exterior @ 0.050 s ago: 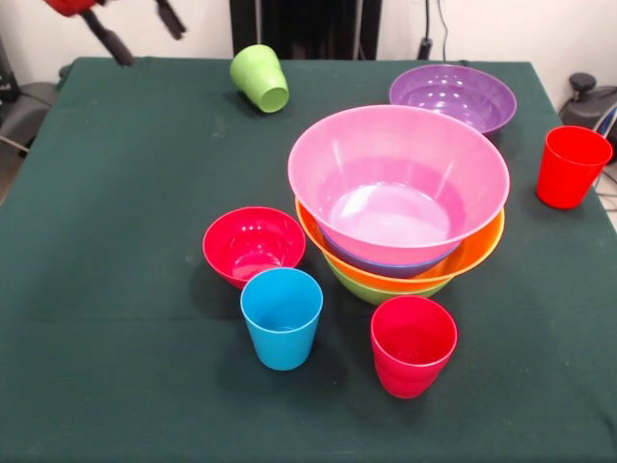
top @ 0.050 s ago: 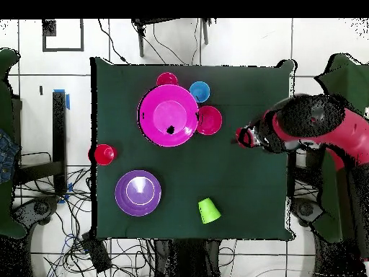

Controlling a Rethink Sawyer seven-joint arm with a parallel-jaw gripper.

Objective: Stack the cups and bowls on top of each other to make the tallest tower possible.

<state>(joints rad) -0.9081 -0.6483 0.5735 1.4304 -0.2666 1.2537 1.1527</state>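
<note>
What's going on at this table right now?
Nothing is being held. The gripper hangs open and empty above the left side of the table. A tower of four nested bowls stands mid-table, pink on top. Loose around it are a small red bowl, a purple bowl, a blue cup, two red cups, and a green cup tipped on its side.

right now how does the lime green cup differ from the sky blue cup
The lime green cup lies tipped on its side, its mouth facing the far left; the sky blue cup stands upright, mouth up. The lime green cup sits alone near the table's far edge; the sky blue cup stands close beside the small red bowl, near the bowl stack. Both are smooth, tapered, handleless tumblers, and both look empty.
</note>
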